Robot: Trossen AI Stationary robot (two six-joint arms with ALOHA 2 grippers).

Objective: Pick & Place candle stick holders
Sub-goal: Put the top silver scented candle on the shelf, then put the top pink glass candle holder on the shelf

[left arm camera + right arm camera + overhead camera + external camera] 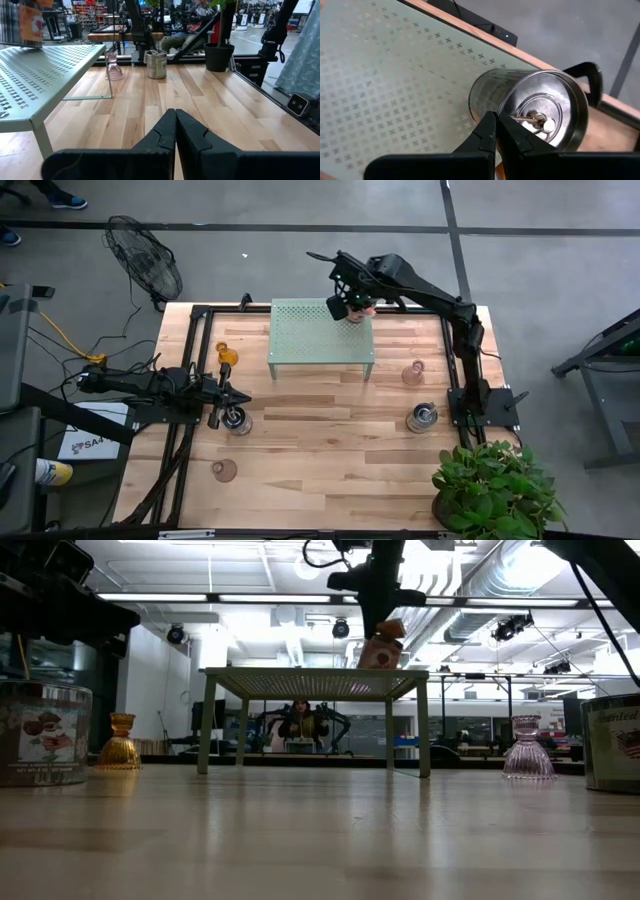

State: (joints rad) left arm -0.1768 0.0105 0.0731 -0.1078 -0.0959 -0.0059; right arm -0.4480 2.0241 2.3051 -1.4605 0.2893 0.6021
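Currently I see the right gripper [352, 308] pinching the rim of a silvery holder [530, 112] above the green stand [320, 345] at 12 o'clock. Left gripper [232, 396] rests shut at 9 o'clock — beside a tin holder [238, 420], the amber holder [227, 357] nearby.

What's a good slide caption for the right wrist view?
Right gripper shut on a silvery metal candle holder over the pale green perforated stand.

Silvery holder [530, 112] tilted over stand [395, 85]
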